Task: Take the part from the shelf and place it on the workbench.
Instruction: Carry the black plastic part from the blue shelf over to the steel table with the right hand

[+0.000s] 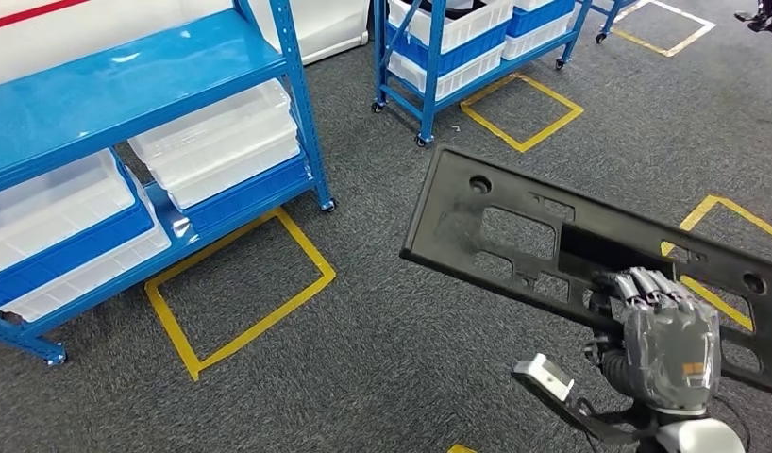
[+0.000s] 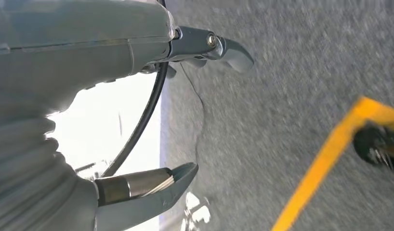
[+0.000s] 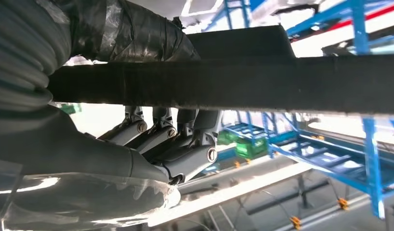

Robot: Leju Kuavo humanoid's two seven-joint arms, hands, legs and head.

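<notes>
Right hand [image 1: 667,332] grips the part [image 1: 514,222], a long flat black plastic panel with cut-outs and round holes, held in the air over grey carpet [image 1: 382,340]. Fingers [image 1: 646,285] curl over the panel's near edge into one of the cut-outs. The panel's right end runs off the head view, and the hand covers part of its lower edge.

Right wrist view: panel [image 3: 262,82] seen edge-on as a dark bar across the picture, fingers [image 3: 185,159] wrapped under it. Thumb visible above the panel. Background of blue racking is blurred.

Left hand [image 2: 151,130]: fingers apart, nothing in it, hanging above the carpet. Motion blur is heavy there; the dark object at the edge by the yellow floor tape [image 2: 325,159] can't be identified.

Blue shelf [image 1: 127,94] at left holds white bins [image 1: 217,142], cut off by the frame. A second blue rack on wheels [image 1: 458,57] stands further back. Yellow tape squares [image 1: 241,283] mark the floor.

No readable labels or writing anywhere. The small white block [image 1: 545,375] near the right wrist has no legible marking.
</notes>
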